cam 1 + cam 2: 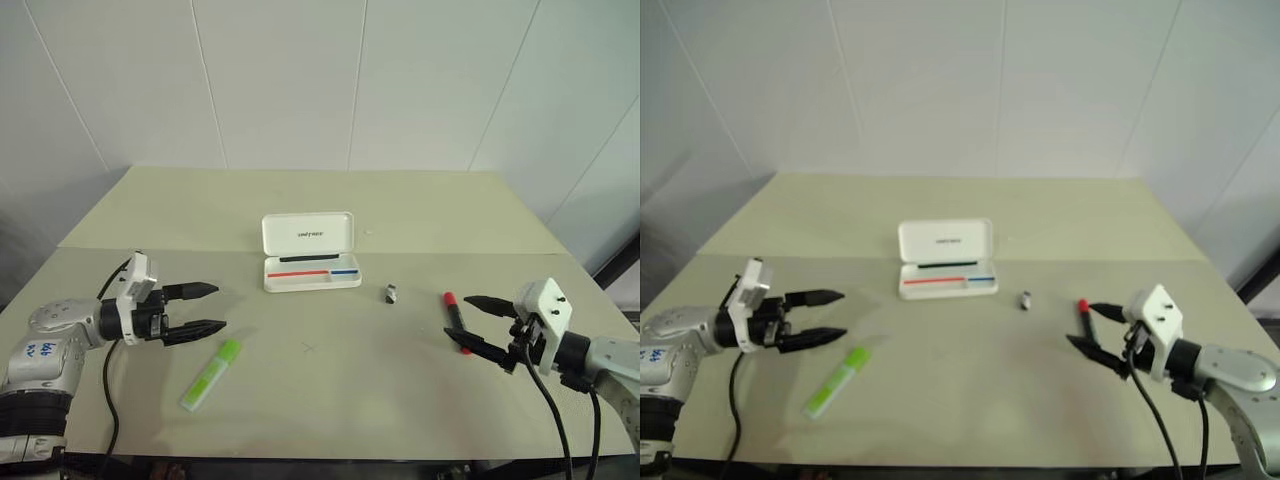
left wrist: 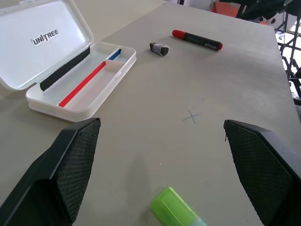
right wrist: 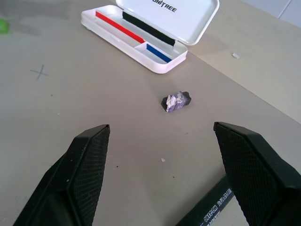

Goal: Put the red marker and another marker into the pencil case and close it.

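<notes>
Pencil case (image 1: 310,254) open mid-surface (image 1: 330,210); red marker (image 1: 456,318) beside spread right claw (image 1: 478,325); green highlighter (image 1: 211,374) lies below spread, empty left claw (image 1: 207,309).

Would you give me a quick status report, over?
Left gripper and right gripper open, empty. Pencil case open; red marker, green highlighter on table. Small dark object nearby.

Pale beige table (image 1: 420,215) bearing four items. White pencil case (image 1: 310,252), lid open and standing up, lies near the table's middle. Small dark grey object (image 1: 391,293) sits just right of it. Red marker (image 1: 456,318) lies toward the right edge. Lime-green highlighter (image 1: 211,374) rests near the front-left corner.
</notes>
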Controlling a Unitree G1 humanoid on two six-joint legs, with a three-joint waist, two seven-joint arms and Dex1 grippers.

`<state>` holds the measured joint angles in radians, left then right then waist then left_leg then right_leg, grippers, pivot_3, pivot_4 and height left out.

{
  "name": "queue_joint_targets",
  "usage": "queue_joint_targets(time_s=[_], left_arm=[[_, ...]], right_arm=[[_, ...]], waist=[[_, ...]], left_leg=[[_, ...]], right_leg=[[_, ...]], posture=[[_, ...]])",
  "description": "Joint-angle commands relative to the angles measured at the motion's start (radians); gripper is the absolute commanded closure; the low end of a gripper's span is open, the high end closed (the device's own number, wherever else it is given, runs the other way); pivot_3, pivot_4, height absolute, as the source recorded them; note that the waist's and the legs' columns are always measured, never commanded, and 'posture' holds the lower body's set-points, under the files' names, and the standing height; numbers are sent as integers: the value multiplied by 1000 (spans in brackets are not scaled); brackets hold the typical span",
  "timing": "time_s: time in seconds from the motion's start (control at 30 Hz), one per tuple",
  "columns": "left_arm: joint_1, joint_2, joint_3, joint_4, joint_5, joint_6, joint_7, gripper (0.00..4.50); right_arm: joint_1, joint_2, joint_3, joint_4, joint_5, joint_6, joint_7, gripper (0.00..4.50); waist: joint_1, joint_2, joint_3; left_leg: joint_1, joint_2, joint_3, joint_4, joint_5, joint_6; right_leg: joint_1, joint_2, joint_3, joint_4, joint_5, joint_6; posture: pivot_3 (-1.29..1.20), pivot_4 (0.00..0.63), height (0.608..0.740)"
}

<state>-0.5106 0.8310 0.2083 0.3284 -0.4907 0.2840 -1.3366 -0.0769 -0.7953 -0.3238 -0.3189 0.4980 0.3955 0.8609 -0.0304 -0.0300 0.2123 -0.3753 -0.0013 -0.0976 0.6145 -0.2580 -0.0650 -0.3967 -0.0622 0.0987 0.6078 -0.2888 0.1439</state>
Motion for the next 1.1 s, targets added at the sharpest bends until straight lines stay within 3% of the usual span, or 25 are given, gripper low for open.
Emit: queue_joint_targets(time_s=[0.03, 0.23, 0.67, 1.1], left_arm=[[-33, 23, 5, 13, 9, -21, -19, 38], [-86, -13, -24, 32, 32, -37, -7, 38], [-303, -115, -115, 319, 185, -235, 45, 38], [-621, -282, -271, 781, 405, -392, 35, 38]], right_arm=[[-17, 21, -3, -32, 9, -19, -20, 0], [-27, 35, 1, -32, 3, -24, -28, 0], [-11, 45, 14, -75, 22, -6, -33, 0], [18, 100, 25, -120, 8, -24, -87, 0]], waist=[[0, 0, 0], [2, 0, 0], [2, 0, 0], [5, -1, 0]], left_leg=[[0, 0, 0, 0, 0, 0], [0, 0, 0, 0, 0, 0], [0, 0, 0, 1, 0, 0], [-2, -2, -1, 5, 0, 0]], right_leg=[[0, 0, 0, 0, 0, 0], [0, 0, 0, 0, 0, 0], [0, 0, 0, 2, 0, 1], [0, 0, 0, 3, 0, 3]], posture=[[0, 150, 740], [0, 150, 740], [0, 150, 740], [0, 150, 740]])
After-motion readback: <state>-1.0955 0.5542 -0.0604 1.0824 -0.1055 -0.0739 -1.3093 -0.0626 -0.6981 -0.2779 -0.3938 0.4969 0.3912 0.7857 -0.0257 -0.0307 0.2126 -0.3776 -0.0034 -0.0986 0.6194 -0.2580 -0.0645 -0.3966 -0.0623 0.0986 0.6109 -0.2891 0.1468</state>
